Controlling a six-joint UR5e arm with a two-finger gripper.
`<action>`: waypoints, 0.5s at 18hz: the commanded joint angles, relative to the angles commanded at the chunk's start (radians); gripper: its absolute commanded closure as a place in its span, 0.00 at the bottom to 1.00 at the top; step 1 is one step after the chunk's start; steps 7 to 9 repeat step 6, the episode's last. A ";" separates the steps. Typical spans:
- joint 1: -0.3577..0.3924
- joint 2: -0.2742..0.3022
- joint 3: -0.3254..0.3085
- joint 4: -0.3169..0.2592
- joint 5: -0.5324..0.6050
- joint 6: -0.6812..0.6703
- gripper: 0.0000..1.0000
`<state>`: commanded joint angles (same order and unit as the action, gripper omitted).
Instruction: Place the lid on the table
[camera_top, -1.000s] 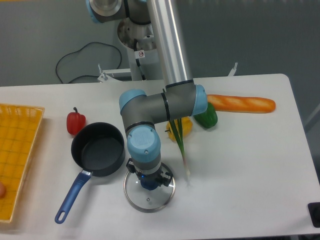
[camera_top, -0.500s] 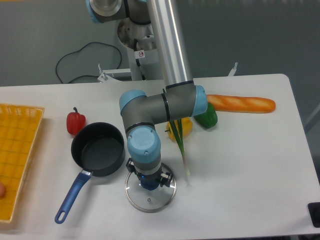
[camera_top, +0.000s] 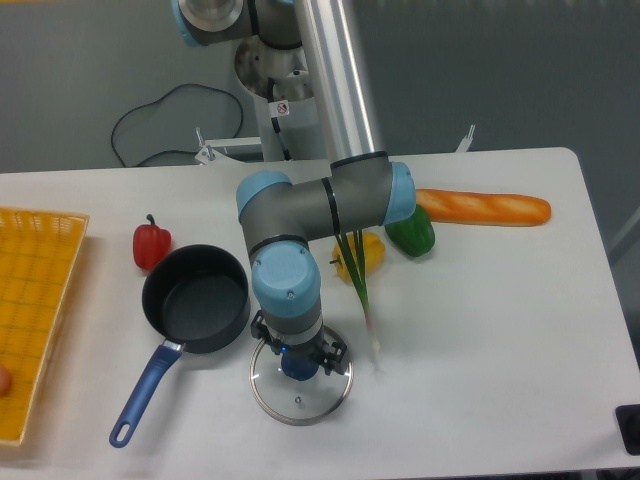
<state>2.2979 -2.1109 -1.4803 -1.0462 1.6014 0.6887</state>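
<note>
The lid (camera_top: 300, 395), a clear glass disc with a metal rim, lies flat on the white table (camera_top: 480, 330) just right of the saucepan's handle. Its dark blue knob (camera_top: 297, 367) shows under my wrist. My gripper (camera_top: 297, 360) points straight down over the knob, with a finger either side of it. The jaws look open, a little apart from the knob. The wrist hides most of the fingers.
A dark saucepan (camera_top: 196, 297) with a blue handle stands left of the lid. A red pepper (camera_top: 151, 244), yellow pepper (camera_top: 362, 256), green pepper (camera_top: 412, 231), baguette (camera_top: 482, 207) and green onion (camera_top: 365, 305) lie behind. A yellow mesh tray (camera_top: 30, 300) is at the left edge.
My wrist has risen slightly while the lid has stayed in place on the table. More of the knob shows now.
</note>
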 joint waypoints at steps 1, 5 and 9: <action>0.000 0.003 0.003 0.000 0.011 0.035 0.00; 0.000 0.040 -0.008 -0.005 0.035 0.187 0.00; 0.002 0.043 -0.008 -0.005 0.038 0.195 0.00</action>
